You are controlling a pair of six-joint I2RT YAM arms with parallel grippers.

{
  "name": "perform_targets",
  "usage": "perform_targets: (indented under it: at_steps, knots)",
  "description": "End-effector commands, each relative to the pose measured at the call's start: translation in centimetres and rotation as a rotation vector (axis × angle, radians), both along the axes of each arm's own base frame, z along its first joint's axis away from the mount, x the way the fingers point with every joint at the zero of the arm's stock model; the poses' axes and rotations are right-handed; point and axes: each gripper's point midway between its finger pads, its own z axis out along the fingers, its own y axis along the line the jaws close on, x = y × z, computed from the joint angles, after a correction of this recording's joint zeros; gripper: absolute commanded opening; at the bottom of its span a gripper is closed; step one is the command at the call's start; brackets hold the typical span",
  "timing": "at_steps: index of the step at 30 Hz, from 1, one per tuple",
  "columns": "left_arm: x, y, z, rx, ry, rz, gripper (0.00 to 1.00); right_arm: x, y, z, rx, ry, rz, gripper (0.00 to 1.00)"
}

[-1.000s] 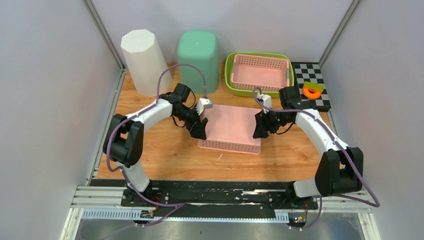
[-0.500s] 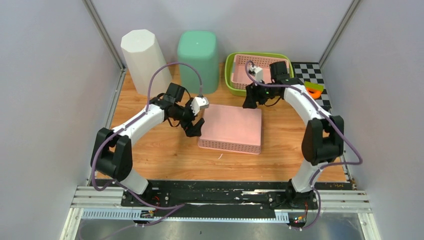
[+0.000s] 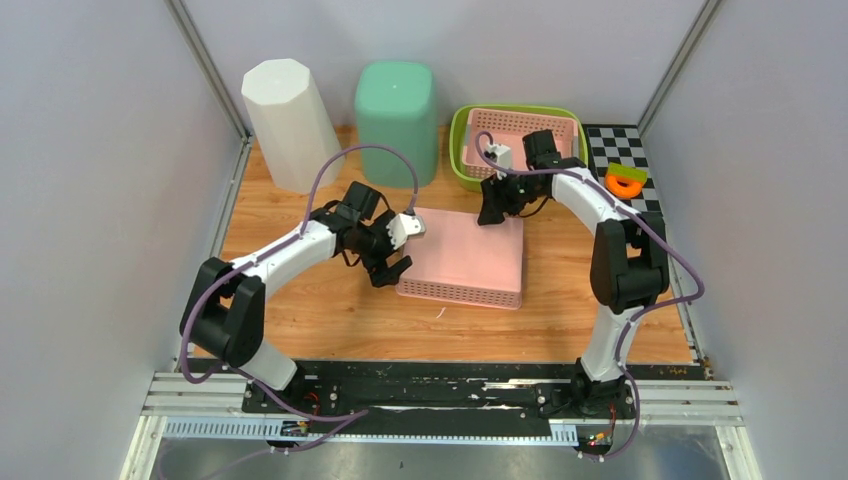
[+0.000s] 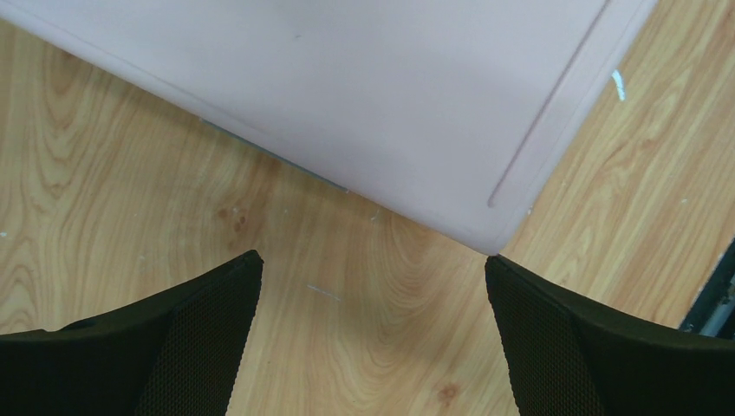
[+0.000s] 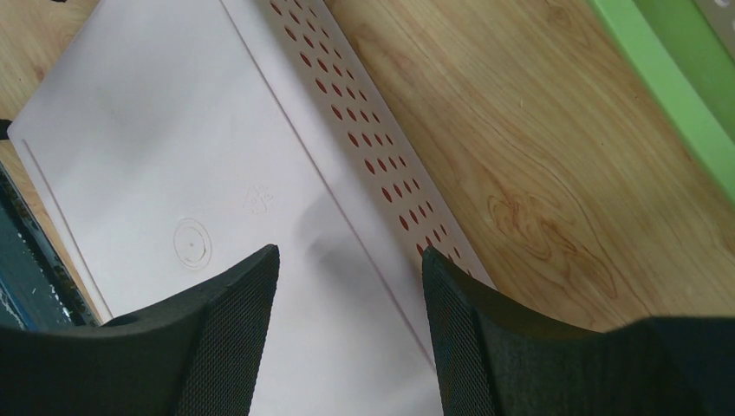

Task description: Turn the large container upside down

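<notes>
Pink plastic fills the middle of the top view: the large container [image 3: 465, 250] lies mouth-down on the wooden table [image 3: 300, 300], its flat base up and its opening hidden beneath it. Its long axis runs left to right across the table, and only the near perforated wall shows. The left gripper [image 3: 391, 268] sits just beside the container's left edge, near the front corner, with its jaws wide apart and empty. The right gripper [image 3: 491, 213] hangs at the far right corner; from here its jaws are hard to make out. The right arm also covers part of the small pink basket [image 3: 530, 128] in the green tray [image 3: 462, 165].

In the left wrist view, only one rounded corner of the container [image 4: 364, 95] shows (the rest is cut off by the frame). It lies ahead of the spread fingers [image 4: 208, 338], its corner reaching right to the tip of the right-hand one.

In the right wrist view, the fingers [image 5: 221, 338] stand apart with nothing clamped, over the container's smooth base [image 5: 173, 156]. Whether they touch it I cannot tell. The perforated side wall slants away, and a strip of green tray [image 5: 685, 95] is cut off at the corner.
</notes>
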Motion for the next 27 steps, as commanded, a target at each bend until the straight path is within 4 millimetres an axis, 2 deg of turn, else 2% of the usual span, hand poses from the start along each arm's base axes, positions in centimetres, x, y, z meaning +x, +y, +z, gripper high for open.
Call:
perform_targets:
  at_steps: [1,8,11,15,18,22,27]
  knots:
    - [1.8,0.2,-0.2,0.033,-0.074,0.034,1.00,-1.1,-0.1,-0.5,-0.023,-0.005,0.033,0.64]
    - [4.0,-0.3,-1.5,0.045,-0.076,0.121,1.00,-6.2,-1.6,-1.8,-0.065,0.062,0.094,0.64]
    - [4.8,-1.1,-1.8,0.026,-0.065,0.139,1.00,-9.0,-2.8,-2.2,-0.096,0.077,0.112,0.63]
    - [6.1,-2.7,-1.5,-0.012,-0.056,0.159,1.00,-11.6,-4.7,-2.1,-0.163,0.066,0.116,0.63]
    - [6.8,-4.2,-1.3,-0.037,-0.047,0.166,1.00,-12.4,-6.6,-2.1,-0.244,0.030,0.087,0.63]
    - [7.6,-6.1,-0.5,-0.063,-0.033,0.185,1.00,-12.5,-9.5,-2.5,-0.369,-0.003,0.014,0.63]
    - [9.2,-5.9,3.7,-0.106,-0.130,0.232,1.00,-12.8,-10.5,-2.2,-0.369,-0.023,-0.008,0.64]
